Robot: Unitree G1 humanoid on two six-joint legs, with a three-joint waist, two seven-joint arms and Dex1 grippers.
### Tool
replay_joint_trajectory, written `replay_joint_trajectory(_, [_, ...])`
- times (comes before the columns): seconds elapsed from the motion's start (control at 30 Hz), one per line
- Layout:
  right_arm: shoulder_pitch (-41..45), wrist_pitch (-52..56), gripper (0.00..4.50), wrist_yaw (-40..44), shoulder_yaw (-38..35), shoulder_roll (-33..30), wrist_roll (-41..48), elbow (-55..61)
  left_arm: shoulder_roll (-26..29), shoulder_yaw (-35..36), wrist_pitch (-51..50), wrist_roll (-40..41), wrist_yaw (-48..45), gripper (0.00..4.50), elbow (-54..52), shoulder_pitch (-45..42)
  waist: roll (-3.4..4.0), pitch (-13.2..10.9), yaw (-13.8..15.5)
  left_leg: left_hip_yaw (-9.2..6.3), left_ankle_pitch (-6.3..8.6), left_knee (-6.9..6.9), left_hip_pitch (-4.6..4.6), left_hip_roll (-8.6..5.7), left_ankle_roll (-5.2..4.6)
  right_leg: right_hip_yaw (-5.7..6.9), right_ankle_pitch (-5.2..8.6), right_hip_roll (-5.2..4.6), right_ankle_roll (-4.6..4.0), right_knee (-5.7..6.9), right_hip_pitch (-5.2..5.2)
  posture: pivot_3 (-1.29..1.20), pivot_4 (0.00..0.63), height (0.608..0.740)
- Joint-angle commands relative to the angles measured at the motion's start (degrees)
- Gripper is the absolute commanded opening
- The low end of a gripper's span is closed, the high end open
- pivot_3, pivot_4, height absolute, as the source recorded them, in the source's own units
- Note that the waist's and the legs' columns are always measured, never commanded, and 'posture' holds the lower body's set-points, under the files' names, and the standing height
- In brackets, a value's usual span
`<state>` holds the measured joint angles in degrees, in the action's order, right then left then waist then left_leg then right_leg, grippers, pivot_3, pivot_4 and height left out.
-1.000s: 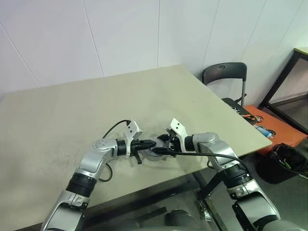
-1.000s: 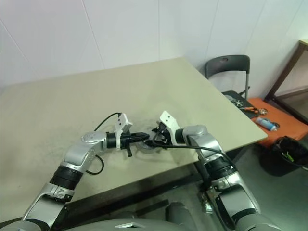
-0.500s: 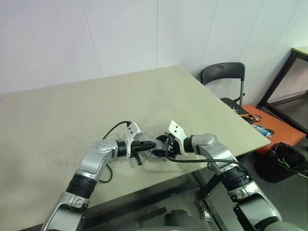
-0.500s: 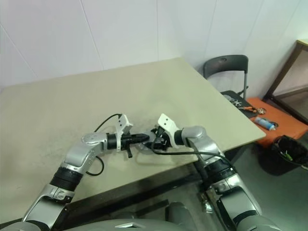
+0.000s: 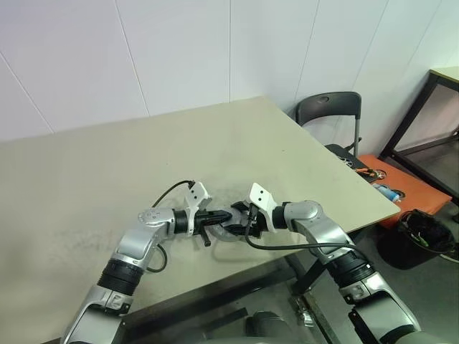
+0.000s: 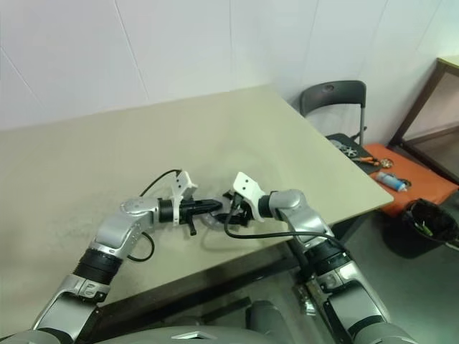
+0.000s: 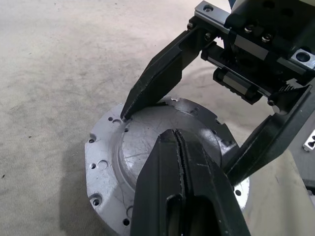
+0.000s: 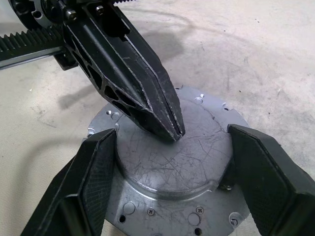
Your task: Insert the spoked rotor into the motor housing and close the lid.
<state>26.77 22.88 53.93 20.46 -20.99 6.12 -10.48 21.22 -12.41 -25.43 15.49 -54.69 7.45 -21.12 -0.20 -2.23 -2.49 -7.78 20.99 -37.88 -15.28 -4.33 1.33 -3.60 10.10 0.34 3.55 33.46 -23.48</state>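
A round grey metal lid (image 8: 172, 162), with a raised scratched centre disc and a flat flange dotted with screw holes, lies flat on the beige table (image 5: 107, 165) near its front edge, at about 6 o'clock from the tabletop's middle in the head views. It covers whatever sits beneath it, so neither housing nor rotor can be made out. The left gripper (image 8: 173, 129) reaches in from 9 o'clock with its 2 black fingers pressed together into a single wedge, the tip resting on or just above the raised disc near its centre; contact cannot be told for sure. The right gripper (image 7: 177, 142) comes from 3 o'clock with its 2 fingers spread wide, straddling the raised disc: 1 fingertip (image 7: 130, 110) touches the disc's rim on the far side, the other finger (image 7: 256, 152) stands at the opposite edge, both over the flange. In the head views the 2 grippers meet nose to nose over the lid (image 5: 228, 231). Off the table's right side, at 3 o'clock, stand a dark folding chair (image 5: 328, 115), an orange case (image 5: 391, 190) and a black bin (image 5: 429, 236)
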Motion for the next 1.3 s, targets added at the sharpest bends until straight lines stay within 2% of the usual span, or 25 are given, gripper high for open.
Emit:
replay_joint_trajectory(0.03, [-2.05,3.62,3.18,-0.61,2.53,-1.07,-2.98,-4.18,0.15,-0.09,-0.21,-0.12,0.14,0.05,-1.58,-0.65,0.01,0.00,-0.01,-0.01,0.00,0.00,0.00,0.00,0.00,0.01,0.00,0.00,0.00,-0.01,0.01,0.00,0.000,0.740])
replay_joint_trajectory(0.13, [-2.53,2.27,3.18,-0.22,1.94,-1.12,-2.41,-3.95,-0.26,-0.40,-0.88,-0.15,0.72,0.05,-2.57,-0.78,0.02,-0.01,-0.01,-0.02,0.00,0.01,-0.01,0.00,0.00,0.02,0.00,-0.01,0.00,-0.03,0.01,0.00,0.000,0.740])
replay_joint_trajectory(0.2, [-2.57,2.17,3.92,-0.36,1.18,-0.83,-1.84,-4.07,-0.41,-0.50,-1.31,-0.12,1.00,0.00,-3.00,-0.85,0.03,-0.02,-0.01,-0.03,0.01,0.02,-0.02,0.00,0.00,0.04,0.00,-0.01,0.01,-0.05,0.01,0.00,0.000,0.740])
replay_joint_trajectory(0.27, [-2.27,5.59,4.47,0.36,0.89,-0.67,-0.65,-3.63,-0.49,-0.53,-1.70,-0.05,1.21,0.00,-3.38,-0.93,0.05,-0.03,0.00,-0.06,0.01,0.03,-0.05,0.01,-0.01,0.06,0.00,-0.01,0.01,-0.09,0.00,0.00,0.000,0.740])
replay_joint_trajectory(0.37, [-1.79,11.75,4.47,1.72,-0.15,-0.46,2.46,-1.06,-0.47,-0.42,-2.12,0.01,1.33,0.00,-3.64,-1.10,0.04,-0.03,0.08,-0.08,0.01,0.21,-0.04,0.01,-0.02,0.08,0.02,-0.02,0.05,-0.18,-0.03,0.00,0.000,0.740])
replay_joint_trajectory(0.57, [-0.90,13.58,4.47,2.65,-1.46,-1.62,3.95,2.32,-0.18,-0.14,-1.79,0.00,0.86,0.00,-2.78,-1.46,0.03,-0.01,0.32,-0.12,0.01,0.72,-0.11,0.01,-0.02,0.07,0.05,-0.05,0.41,-0.27,-0.30,0.00,0.000,0.740])
replay_joint_trajectory(0.8, [0.69,16.44,4.47,5.27,-4.45,-4.15,8.67,11.96,-0.17,-0.05,0.02,-0.39,-0.07,0.00,0.15,-1.88,0.05,-0.01,1.75,-0.10,0.00,0.67,-0.82,-0.01,0.00,0.04,0.00,-0.11,0.37,-0.24,-1.35,0.00,0.000,0.740])
replay_joint_trajectory(0.9, [0.80,17.38,4.47,4.99,-4.01,-4.54,9.00,13.72,-0.37,-0.26,0.70,-0.47,-0.36,0.00,0.87,-1.57,0.05,-0.02,1.98,-0.10,-0.06,0.65,-1.20,-0.01,0.10,0.04,-0.17,-0.12,0.09,-0.20,-1.79,0.00,0.000,0.740])
replay_joint_trajectory(1.2, [-0.06,17.93,4.47,3.69,-3.60,-4.10,8.93,14.11,0.30,-0.45,-1.31,3.12,-5.67,0.00,0.01,0.03,0.05,-0.02,1.90,-0.06,0.00,0.66,-1.20,-0.02,-0.01,0.03,-0.17,-0.12,0.10,-0.24,-1.78,0.00,0.000,0.740])
replay_joint_trajectory(1.3, [0.42,17.63,4.47,3.26,-4.19,-3.98,8.80,12.74,0.05,-0.47,3.79,1.61,-7.98,0.00,7.85,-0.85,0.05,-0.02,1.91,-0.04,0.00,0.65,-1.19,-0.02,-0.01,0.03,-0.17,-0.12,0.09,-0.23,-1.77,0.00,0.000,0.740])
